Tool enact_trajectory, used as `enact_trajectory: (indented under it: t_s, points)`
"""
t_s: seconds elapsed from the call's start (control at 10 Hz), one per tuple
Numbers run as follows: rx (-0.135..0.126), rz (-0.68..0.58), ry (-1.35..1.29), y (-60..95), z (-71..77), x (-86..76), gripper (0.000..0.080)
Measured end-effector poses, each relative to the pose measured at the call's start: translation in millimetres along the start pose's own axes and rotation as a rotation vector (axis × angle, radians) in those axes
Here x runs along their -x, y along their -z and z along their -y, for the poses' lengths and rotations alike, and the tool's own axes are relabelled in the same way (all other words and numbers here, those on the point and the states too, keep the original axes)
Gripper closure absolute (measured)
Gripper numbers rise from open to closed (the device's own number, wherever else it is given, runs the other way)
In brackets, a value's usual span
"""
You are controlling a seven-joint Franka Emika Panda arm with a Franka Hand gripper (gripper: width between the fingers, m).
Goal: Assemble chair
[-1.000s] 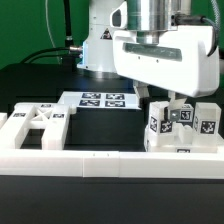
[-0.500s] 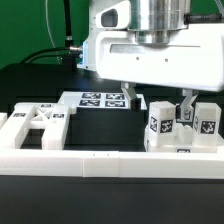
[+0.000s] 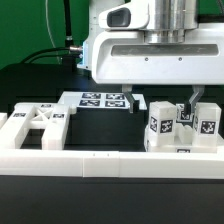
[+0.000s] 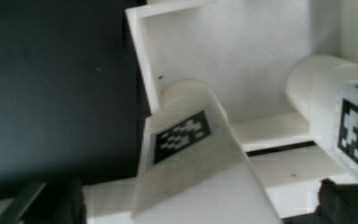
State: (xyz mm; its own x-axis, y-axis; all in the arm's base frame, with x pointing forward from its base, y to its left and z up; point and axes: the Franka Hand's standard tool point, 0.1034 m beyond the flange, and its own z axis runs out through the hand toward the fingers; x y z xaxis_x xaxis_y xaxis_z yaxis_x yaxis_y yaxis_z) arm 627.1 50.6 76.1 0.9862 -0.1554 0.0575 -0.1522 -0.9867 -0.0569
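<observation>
Exterior view: arm hangs straight down over the table, toward the exterior view's right. Gripper [image 3: 161, 105] spread wide, gripping nothing, fingers [image 3: 133, 102] straddling the top of an upright tagged post [image 3: 161, 125]; a second tagged block [image 3: 207, 119] just beside it. Ladder-like chair frame [image 3: 35, 126] lies flat near the exterior view's left corner, against the border wall [image 3: 100, 160]. Marker board [image 3: 100, 99] farther back. Wrist view: dark fingertips [image 4: 30, 198] either side of a tagged white slab [image 4: 190, 150], not touching it

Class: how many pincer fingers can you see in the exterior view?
2: one finger beside the marker board, the other finger among the upright chair posts at the exterior view's right.
</observation>
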Motion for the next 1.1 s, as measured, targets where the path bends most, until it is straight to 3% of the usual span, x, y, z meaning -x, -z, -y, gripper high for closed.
enact_trajectory:
  t_s: [0.5,0.6,0.7,0.8,0.9,1.1]
  points:
    - [0.011,0.002,0.326,-0.4,-3.8,-0.1,0.0150]
    - [0.010,0.002,0.326,-0.8,-3.1,0.2,0.0267]
    - [0.010,0.003,0.323,-1.1,-3.6,0.2,0.0433]
    - [0.010,0.003,0.313,-1.3,-3.6,0.3,0.0433]
    - [0.010,0.003,0.284,-1.3,-3.6,0.3,0.0514]
    - [0.009,0.002,0.179,-1.3,-3.5,0.3,0.0514]
